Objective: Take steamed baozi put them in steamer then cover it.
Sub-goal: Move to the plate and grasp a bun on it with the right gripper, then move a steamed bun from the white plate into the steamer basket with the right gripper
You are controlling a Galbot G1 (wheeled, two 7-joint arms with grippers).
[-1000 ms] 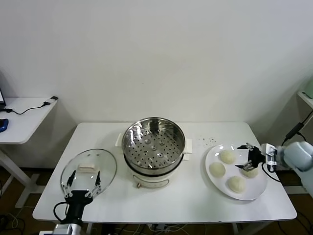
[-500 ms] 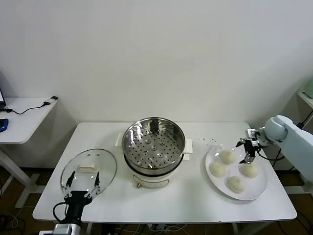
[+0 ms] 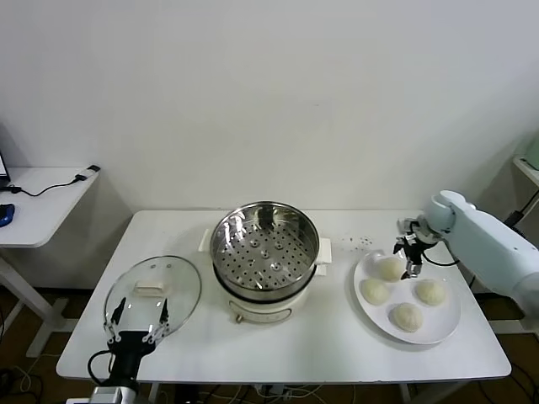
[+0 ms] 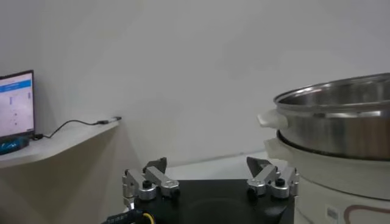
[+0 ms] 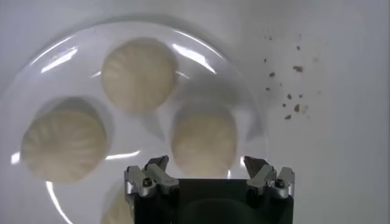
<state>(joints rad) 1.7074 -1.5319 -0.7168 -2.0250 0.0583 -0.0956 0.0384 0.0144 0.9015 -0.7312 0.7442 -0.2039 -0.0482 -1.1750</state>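
The right arm reaches in from the right side, bent at the elbow, its wrist turned so the right claw (image 3: 410,255) points down. Its fingers (image 5: 152,175) stand wide apart, with nothing between them. The left arm sits low at the near left, idle, and the left claw (image 3: 135,324) points forward, about level, its fingers (image 4: 149,181) also spread wide and empty.

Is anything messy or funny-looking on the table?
Only a little: dark crumbs are scattered on the white table between the steamer and the plate of baozi. Everything else sits upright and tidy.
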